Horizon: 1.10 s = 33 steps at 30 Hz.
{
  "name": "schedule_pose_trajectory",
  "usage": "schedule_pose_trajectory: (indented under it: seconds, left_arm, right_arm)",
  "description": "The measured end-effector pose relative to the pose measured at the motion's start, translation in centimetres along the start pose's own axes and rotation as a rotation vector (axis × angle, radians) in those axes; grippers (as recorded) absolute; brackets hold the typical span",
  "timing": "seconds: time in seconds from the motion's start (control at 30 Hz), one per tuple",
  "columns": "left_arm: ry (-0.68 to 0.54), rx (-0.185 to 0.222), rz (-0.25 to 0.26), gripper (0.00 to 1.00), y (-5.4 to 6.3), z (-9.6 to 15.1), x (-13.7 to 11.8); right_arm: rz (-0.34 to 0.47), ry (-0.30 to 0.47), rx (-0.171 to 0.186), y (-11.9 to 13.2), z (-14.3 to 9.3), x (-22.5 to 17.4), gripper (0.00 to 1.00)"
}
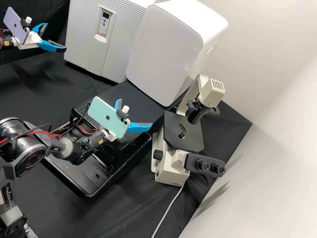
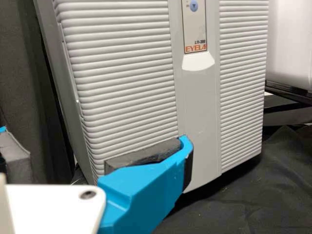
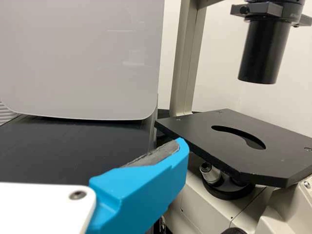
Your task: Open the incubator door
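While the left hand (image 1: 56, 36) stands spread and ungripping, the incubator door (image 1: 81, 39) sits shut just ahead of it. Recommended: hook one finger (image 2: 141, 190) behind the door's nearer edge (image 1: 68, 29), then swing outward slowly, lest the incubator (image 1: 132, 4) shift. Right hand (image 1: 136, 112): likewise released.

The incubator (image 1: 81, 36) has a ribbed, matt, light-grey front that looks like plastic, the white box (image 1: 165, 49) a smooth, faintly glossy face, and the desk (image 1: 122, 211) a creased, matt black cloth cover. The microscope (image 1: 170, 177) looks like smooth cream-painted metal with a satin black stage (image 1: 191, 132), and the black tray (image 1: 86, 192) like glossy metal, speckled at its rim. The left hand (image 1: 56, 37) and right hand (image 1: 135, 112) have smooth, blue, plastic-looking fingers (image 3: 141, 187) with rough, matt grey pads (image 3: 156, 155).
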<state>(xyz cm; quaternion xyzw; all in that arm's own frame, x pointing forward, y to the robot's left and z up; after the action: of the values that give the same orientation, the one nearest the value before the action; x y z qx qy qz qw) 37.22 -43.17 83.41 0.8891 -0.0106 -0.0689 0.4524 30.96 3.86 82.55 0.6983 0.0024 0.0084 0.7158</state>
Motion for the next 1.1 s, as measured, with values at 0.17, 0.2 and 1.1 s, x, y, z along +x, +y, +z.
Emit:
schedule_pose_trajectory:
  seconds: [0.17, 0.2, 1.1]
  left_arm:
    - [-0.001, 0.002, 0.007, 1.0, 0.25, 0.05, -0.06]
    - [-0.002, 0.003, 0.01, 1.0, 0.39, 0.09, -0.1]
    - [0.001, 0.002, 0.007, 1.0, 0.37, 0.07, -0.35]
  right_arm:
    - [0.0, 0.0, 0.0, 0.0, 0.0, 0.0, 1.0]
    - [0.0, 0.0, 0.0, 0.0, 0.0, 0.0, 1.0]
    - [0.0, 0.0, 0.0, 0.0, 0.0, 0.0, 1.0]
